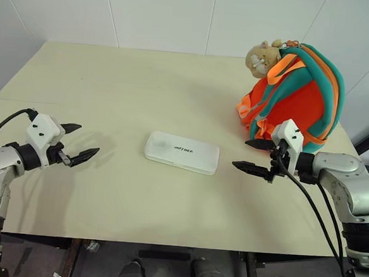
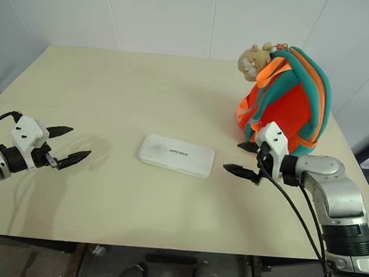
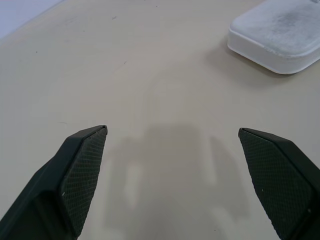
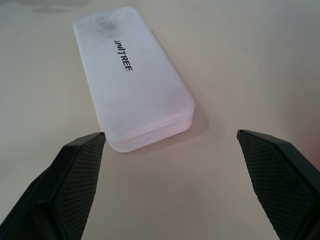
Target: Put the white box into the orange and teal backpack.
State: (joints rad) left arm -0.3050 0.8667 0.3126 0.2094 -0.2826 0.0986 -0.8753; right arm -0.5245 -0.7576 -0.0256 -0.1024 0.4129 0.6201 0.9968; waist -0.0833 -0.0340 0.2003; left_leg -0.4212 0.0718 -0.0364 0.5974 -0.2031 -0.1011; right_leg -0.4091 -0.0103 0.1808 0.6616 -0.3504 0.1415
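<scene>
Lying flat, white box (image 1: 182, 152), far end cropped in left wrist view

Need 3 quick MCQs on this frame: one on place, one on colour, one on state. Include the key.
1. Where is the flat white rectangular plastic box?
A. flat on the beige table, between the two tools
B. inside the backpack
C. in the left tool

2. What colours is the rounded backpack?
A. blue and grey
B. orange and teal
C. black

3. How are the left tool and right tool?
A. both shut on the box
B. one shut
C. both open, empty

Key: A, the box lies mid-table; B, orange body with teal trim; C, both tools' fingers are spread with nothing between them.
</scene>
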